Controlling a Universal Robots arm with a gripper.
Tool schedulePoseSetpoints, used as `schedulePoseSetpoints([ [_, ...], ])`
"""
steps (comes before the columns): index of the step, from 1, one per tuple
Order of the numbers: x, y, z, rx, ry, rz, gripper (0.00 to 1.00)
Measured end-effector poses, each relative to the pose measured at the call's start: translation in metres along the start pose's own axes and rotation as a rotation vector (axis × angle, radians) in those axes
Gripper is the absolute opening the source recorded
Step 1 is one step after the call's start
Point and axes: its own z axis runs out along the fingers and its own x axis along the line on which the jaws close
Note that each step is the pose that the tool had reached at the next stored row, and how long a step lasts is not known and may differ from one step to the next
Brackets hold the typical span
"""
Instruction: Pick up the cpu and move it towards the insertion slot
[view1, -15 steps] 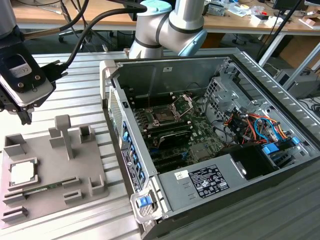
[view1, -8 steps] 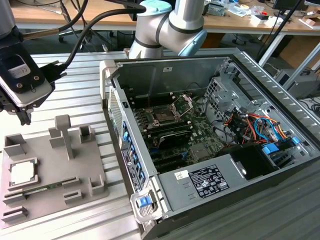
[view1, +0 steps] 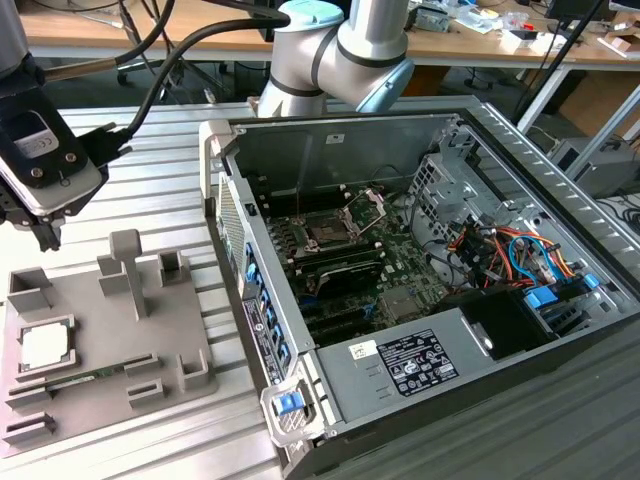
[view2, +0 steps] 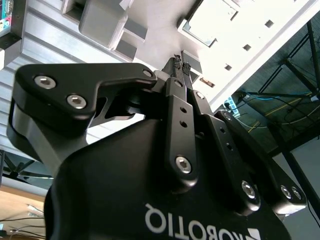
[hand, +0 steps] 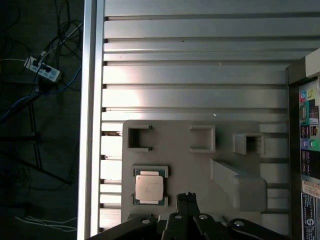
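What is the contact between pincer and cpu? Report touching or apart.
Apart. In the first wrist view, a strip of bare holder tray separates the pincer from the cpu, which lies in its recess.

The exterior view looks down obliquely; both wrist views share the fixture (hand: 200, 170) (view2: 155, 25).
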Motion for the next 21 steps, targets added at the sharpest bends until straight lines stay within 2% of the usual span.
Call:
schedulePoseSetpoints([
  [21,0.0018,-0.0001,0.0054,-0.0001,-0.0002,0.0,0.11],
])
